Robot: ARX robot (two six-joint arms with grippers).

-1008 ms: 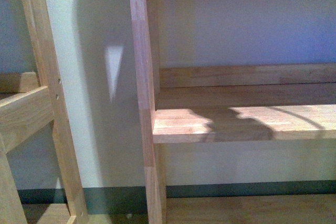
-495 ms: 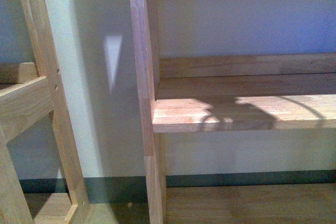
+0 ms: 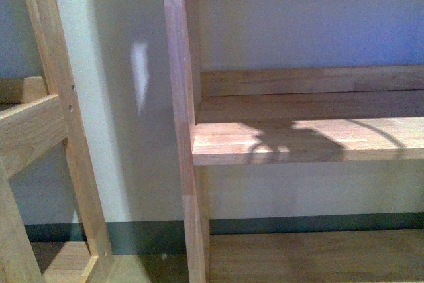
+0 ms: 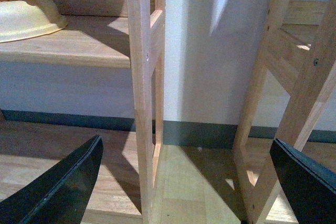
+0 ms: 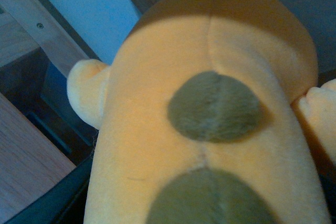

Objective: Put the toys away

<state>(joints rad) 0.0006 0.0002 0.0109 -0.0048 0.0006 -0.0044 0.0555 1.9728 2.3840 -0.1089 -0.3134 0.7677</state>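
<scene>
Plush toy (image 5: 210,129) fills the right wrist view: orange-yellow fabric with two dark oval patches, a rounded paw or ear to one side, a label at the far end. It sits directly against the right claw, so close that the fingers cannot be seen; only a dark edge shows at the frame's lower corner. Whether that claw is clamped on the toy cannot be told from these pictures, though the closeness suggests it is being carried. The toy's long axis appears to run away from the wrist camera.

Left claw (image 4: 184,182) is wide open and empty, its two dark fingers (image 4: 63,187) spread either side of a wooden shelf post (image 4: 142,93). A cream bowl-shaped item (image 4: 26,19) rests on the shelf board beside that post.

Front view shows a wooden shelf (image 3: 305,140) to the right of an upright post (image 3: 177,97), with a rounded shadow across its board. No arm or toy appears there.

Judgement: the right arm is the nearer one, and the coming move depends on bringing the toy forward over that shelf board.
</scene>
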